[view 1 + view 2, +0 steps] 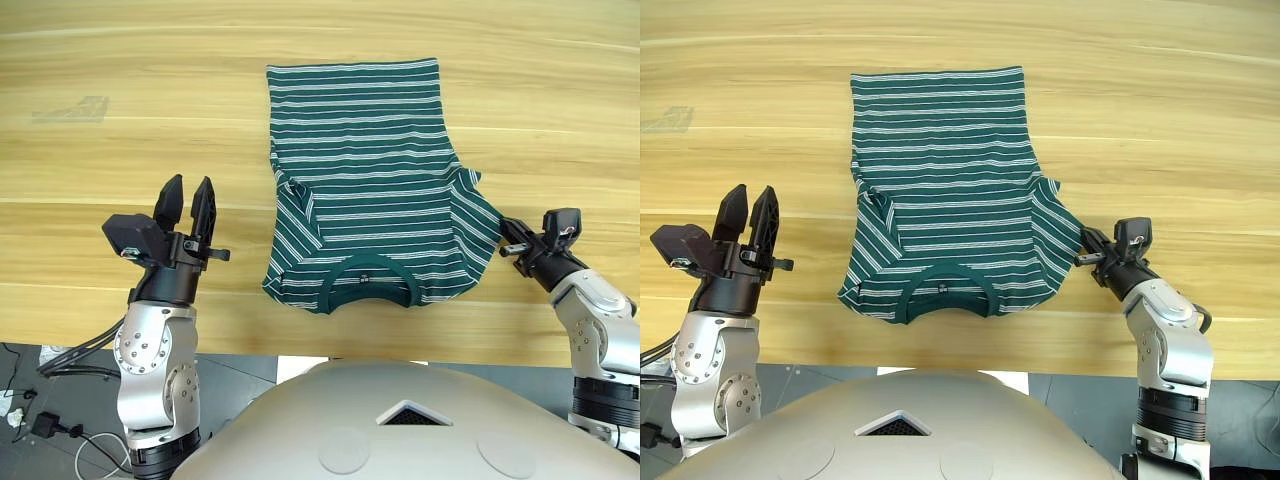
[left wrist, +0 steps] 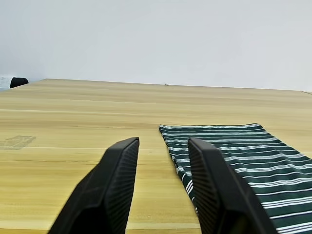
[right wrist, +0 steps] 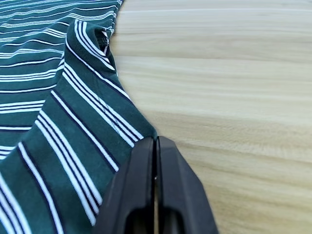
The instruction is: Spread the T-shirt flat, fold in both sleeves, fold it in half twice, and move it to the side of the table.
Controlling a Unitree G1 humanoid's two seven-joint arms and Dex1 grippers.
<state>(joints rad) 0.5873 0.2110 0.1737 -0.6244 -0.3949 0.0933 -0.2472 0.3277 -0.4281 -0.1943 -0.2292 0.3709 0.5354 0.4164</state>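
Note:
The green, white-striped T-shirt lies flat on the wooden table, collar toward me, with only the left sleeve folded in over its body. My left gripper stands open and level left of the shirt, apart from it, with nothing between its fingers. My right gripper is low at the shirt's right edge near the shoulder. Its fingers are shut together, pinching a point of the striped cloth that is drawn out toward them.
Bare wood extends far to the left, right and behind the shirt. A faint grey mark shows on the table's far left. The table's front edge runs just below the collar, and cables lie on the floor beyond it.

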